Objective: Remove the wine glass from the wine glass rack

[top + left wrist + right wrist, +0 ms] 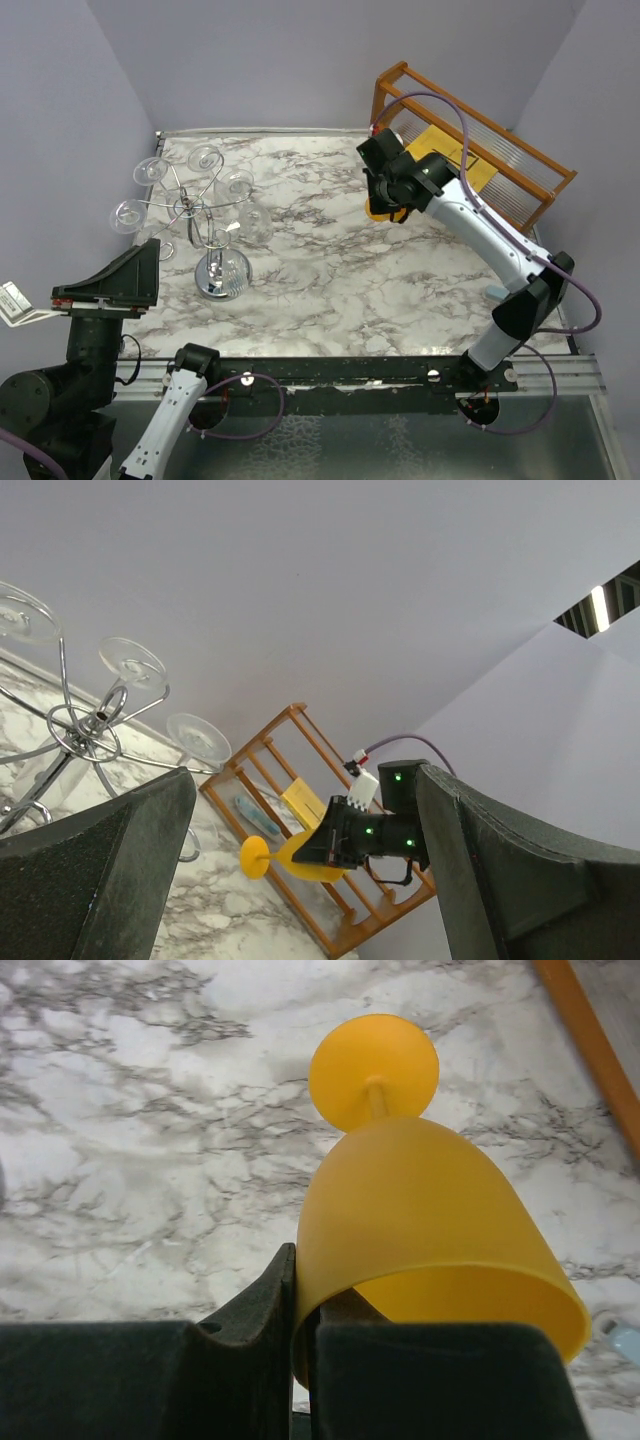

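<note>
A yellow-orange wine glass is pinched by its bowl wall in my right gripper, one finger inside the rim and one outside. The glass hangs above the marble table, foot pointing away. In the top view the right gripper is at the back right and mostly hides the glass. The left wrist view shows the glass lying sideways in the right gripper. The silvery wire wine glass rack stands at the left with several clear glasses hanging. My left gripper is open and empty, left of the rack.
An orange-brown wooden slatted rack stands at the back right, holding a yellow item and a blue item. The wire rack's chrome base sits on the marble table. Purple walls close in the sides.
</note>
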Motion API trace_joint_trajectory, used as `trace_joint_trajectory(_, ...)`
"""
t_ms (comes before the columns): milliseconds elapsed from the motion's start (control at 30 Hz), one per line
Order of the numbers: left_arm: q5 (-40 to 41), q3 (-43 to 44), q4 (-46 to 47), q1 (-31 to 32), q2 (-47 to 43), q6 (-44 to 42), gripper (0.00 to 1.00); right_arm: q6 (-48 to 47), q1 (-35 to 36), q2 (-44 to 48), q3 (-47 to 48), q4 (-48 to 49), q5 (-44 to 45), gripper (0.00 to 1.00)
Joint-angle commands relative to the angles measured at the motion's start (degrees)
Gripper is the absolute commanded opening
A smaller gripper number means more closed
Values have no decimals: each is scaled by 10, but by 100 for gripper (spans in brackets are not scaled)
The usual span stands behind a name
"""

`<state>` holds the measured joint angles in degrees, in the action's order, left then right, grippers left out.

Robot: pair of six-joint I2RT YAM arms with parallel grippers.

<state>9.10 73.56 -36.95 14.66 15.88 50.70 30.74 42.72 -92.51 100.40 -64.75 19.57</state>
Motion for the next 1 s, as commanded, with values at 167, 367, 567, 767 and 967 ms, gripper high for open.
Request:
trace_joint_trajectory(167, 25, -3, -16, 3, -12, -20, 93, -153, -111, -81, 45, -38, -77, 1)
trace_joint_trajectory(367, 38, 9, -22, 9, -8, -38, 93, -206, -188, -116, 51, -15, -205, 1)
trace_joint_trajectory(567, 38, 17, -30, 13, -4, -44, 93, -219, -203, -159, 79, -27, -234, 1)
trace_joint_trajectory(767, 47, 11, -32, 16, -15, -46, 93, -230, -202, -186, 85, -31, -225, 1)
trace_joint_trajectory(967, 55, 16, -36, 20, -16, -46, 92, -236, -202, -206, 78, -30, -225, 2)
